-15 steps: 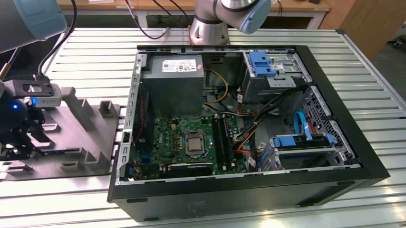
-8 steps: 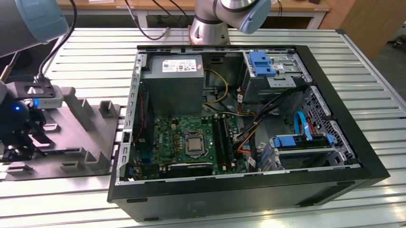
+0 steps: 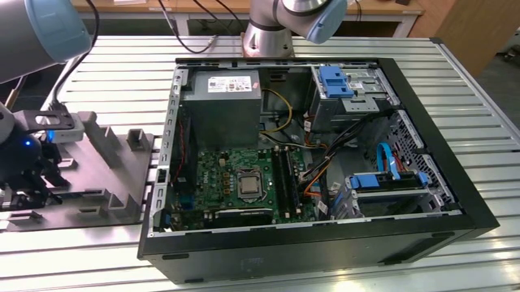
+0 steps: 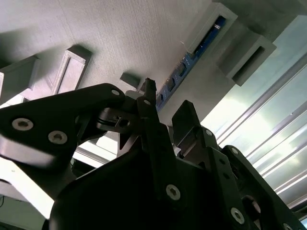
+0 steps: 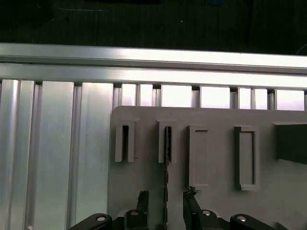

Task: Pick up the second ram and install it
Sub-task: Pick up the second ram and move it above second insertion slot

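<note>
The slatted metal table (image 3: 455,79) carries an open computer case (image 3: 325,249). At the exterior view's left lies a grey fixture plate (image 3: 106,182), a short way from the green motherboard (image 3: 219,176) and its black memory slots (image 3: 284,176) inside the case.

The second ram (image 5: 167,153) stands on edge in one of the plate's raised holders, not yet lifted. In both wrist views it runs in line with the gripper. The gripper (image 5: 166,194) hangs over the plate with its jaws apart, one finger (image 5: 190,196) on each side of the stick and a gap showing on both sides.

The step in hand looks like the grasp. It probably goes best with the stick centred between the jaws, so both pads meet its flat faces together. Closing off-centre could tilt the board in its holder.
</note>
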### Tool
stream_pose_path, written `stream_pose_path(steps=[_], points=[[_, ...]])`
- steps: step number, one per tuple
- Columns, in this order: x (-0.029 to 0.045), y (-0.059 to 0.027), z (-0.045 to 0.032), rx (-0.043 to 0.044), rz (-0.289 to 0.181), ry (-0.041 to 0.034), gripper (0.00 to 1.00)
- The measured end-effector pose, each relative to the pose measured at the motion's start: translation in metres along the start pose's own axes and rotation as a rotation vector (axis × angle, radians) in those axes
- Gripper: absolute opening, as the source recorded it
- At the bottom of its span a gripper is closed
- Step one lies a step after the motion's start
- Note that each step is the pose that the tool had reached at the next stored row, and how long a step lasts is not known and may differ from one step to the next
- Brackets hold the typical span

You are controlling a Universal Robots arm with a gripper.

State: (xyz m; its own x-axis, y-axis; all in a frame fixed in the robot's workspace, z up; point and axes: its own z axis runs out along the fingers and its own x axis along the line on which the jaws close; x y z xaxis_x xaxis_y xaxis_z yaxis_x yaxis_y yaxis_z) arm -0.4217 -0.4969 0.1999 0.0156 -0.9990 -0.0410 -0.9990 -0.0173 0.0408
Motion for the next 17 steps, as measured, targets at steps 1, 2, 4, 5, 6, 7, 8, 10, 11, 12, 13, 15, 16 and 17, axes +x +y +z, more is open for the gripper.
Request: stream_pose_path(steps=[1,2,4,5,6,7,8,10,11,12,13,15,16,17], points=[[0.0000,0.0000,0.0002,-0.0004,0.000,0.0004,0.41],[0.0000,0.0000,0.0003,-0.0004,-0.001,0.0006,0.41],[0.0000,0.0000,0.0003,-0.0003,-0.001,0.0007,0.41],[0.0000,0.0000,0.0004,-0.0002,-0.001,0.0005,0.41],[0.0000,0.0000,0.0004,-0.0002,-0.001,0.0006,0.41],[0.0000,0.0000,0.0004,-0.0002,-0.001,0.0005,0.41],[0.0000,0.0000,0.0004,-0.0002,-0.001,0.0006,0.41],[0.0000,0.0000,0.0004,-0.0002,-0.001,0.0005,0.40],[0.0000,0.0000,0.0004,-0.0001,-0.001,0.0005,0.34],[0.0000,0.0000,0.0004,-0.0002,-0.001,0.0005,0.27],[0.0000,0.0000,0.0004,-0.0002,-0.001,0.0005,0.27],[0.0000,0.0000,0.0004,-0.0002,-0.001,0.0004,0.21],[0.0000,0.0000,0.0004,-0.0001,-0.001,0.0005,0.21],[0.0000,0.0000,0.0004,-0.0002,-0.001,0.0005,0.21]])
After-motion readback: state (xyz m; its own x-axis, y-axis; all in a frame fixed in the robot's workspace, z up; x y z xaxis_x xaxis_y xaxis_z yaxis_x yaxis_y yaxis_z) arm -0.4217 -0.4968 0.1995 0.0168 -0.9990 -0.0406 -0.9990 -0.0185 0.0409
